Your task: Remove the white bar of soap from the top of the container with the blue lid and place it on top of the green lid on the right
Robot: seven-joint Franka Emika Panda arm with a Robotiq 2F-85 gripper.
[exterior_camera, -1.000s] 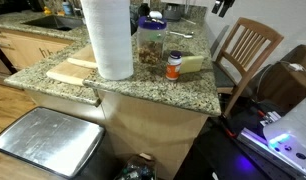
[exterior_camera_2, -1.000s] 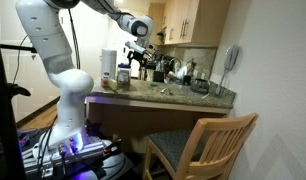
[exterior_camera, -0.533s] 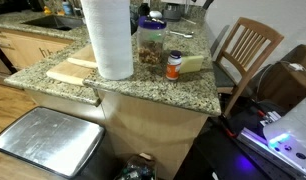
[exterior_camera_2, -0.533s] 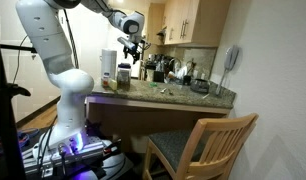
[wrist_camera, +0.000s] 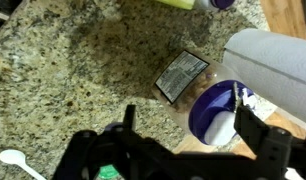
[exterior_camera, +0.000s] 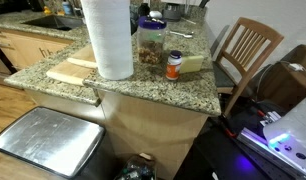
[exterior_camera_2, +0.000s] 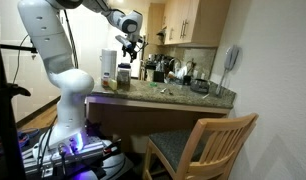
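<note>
White bar of soap [wrist_camera: 225,125] lies flat on the container with the blue lid [wrist_camera: 201,108], not yet lifted. Your gripper [wrist_camera: 186,128] hangs above, jaws spread wide and empty, likely set to straddle the bar. The paper-towel roll [wrist_camera: 278,60] crowds the jar on one side, so watch that finger. An orange bottle [exterior_camera: 174,66] stands near. A green lid can be picked out.
</note>
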